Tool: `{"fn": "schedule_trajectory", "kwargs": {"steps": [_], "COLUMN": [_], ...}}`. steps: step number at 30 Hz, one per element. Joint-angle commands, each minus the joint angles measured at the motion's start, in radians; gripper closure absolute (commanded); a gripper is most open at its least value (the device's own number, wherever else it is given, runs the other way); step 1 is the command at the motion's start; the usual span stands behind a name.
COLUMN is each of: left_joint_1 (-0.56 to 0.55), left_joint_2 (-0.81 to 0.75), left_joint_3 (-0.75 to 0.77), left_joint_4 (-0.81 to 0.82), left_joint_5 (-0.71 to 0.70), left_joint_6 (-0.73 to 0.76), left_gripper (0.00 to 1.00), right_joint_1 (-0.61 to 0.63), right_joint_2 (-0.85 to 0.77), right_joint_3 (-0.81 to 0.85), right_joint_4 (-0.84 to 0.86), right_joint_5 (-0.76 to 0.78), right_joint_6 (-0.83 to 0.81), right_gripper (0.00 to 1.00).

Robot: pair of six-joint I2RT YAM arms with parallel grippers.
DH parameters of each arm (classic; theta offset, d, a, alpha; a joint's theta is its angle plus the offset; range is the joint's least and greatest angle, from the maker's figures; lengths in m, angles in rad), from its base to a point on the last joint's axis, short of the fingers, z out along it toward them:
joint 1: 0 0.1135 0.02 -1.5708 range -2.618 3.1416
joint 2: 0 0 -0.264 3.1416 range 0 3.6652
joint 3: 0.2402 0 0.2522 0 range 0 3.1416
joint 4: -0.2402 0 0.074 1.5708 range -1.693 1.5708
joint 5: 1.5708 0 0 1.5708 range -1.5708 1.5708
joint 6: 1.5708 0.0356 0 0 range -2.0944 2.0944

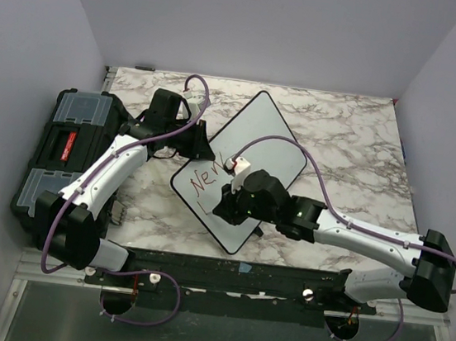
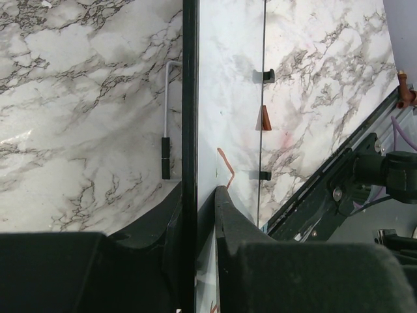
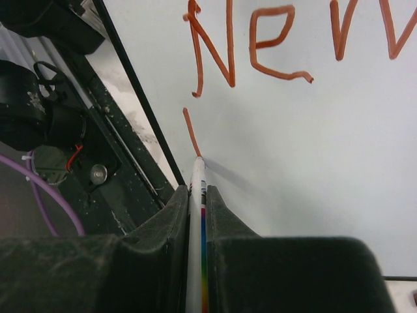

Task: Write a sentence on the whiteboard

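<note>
At the table's (image 1: 348, 144) left edge sits a black toolbox (image 1: 64, 146) with clear lid compartments, overhanging the marble a little. Just to its right the left gripper (image 2: 197, 195) is pinched nearly shut on the whiteboard (image 1: 257, 133), one finger on each side of the thin black frame along the board's left side. In the left wrist view the board runs edge-on between those fingers. The whiteboard lies mid-table, turned like a diamond, with one rounded corner toward the far edge and the opposite one close to the near edge. Toward its left part the sentence (image 3: 280, 45) so far reads "New" in red, with a short slanting red stroke begun beneath the N. Right of the lettering, the right gripper (image 3: 197, 195) is closed tight around a slim white marker (image 3: 197, 179), held lengthwise between its fingers. The tip touches the board at the lower end of that short stroke. From above, a small white and red piece over this gripper looks like its wrist camera's mount and plug, though it is too small to be sure.
</note>
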Motion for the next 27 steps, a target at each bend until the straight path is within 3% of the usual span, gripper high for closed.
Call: {"fn": "schedule_trajectory", "kwargs": {"steps": [1,19,27], "left_joint_1": [-0.019,-0.02,-0.02], "left_joint_2": [0.026,0.027,0.027], "left_joint_3": [-0.015,-0.015,-0.015], "left_joint_4": [-0.045,-0.046,-0.046], "left_joint_5": [-0.147,-0.146,-0.147], "left_joint_6": [0.136,0.136,0.136], "left_gripper": [1.0,1.0,1.0], "right_joint_1": [0.005,0.005,0.005], "right_joint_2": [0.046,0.07,0.038], "right_joint_3": [0.051,0.092,0.045], "right_joint_4": [-0.014,-0.061,-0.082], "right_joint_5": [0.04,0.219,0.225], "right_joint_6": [-0.019,-0.019,-0.013], "right_gripper": [0.99,0.99,0.99]}}
